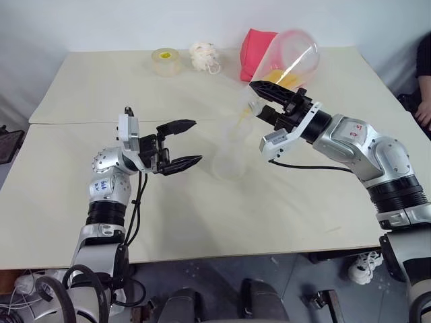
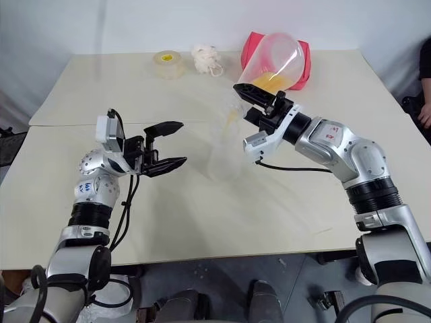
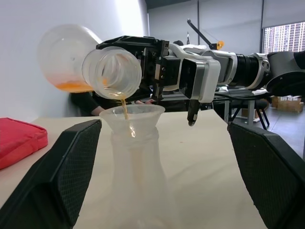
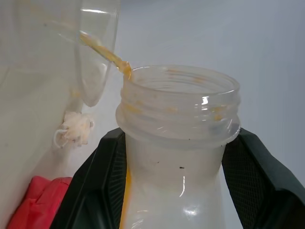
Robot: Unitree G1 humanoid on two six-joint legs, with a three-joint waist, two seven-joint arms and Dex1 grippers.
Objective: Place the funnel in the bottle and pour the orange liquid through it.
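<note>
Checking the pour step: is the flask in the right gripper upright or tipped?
Tipped. The flask lies neck-down in the right gripper, and a thin stream of orange liquid runs into the funnel.

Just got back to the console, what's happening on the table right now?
The right claw is shut on the neck of a tilted clear flask, and a thin stream of orange liquid runs from its mouth into the funnel seated in the bottle on the table. Some liquid is left in the flask. The left claw hangs open beside the bottle, not touching it.
</note>
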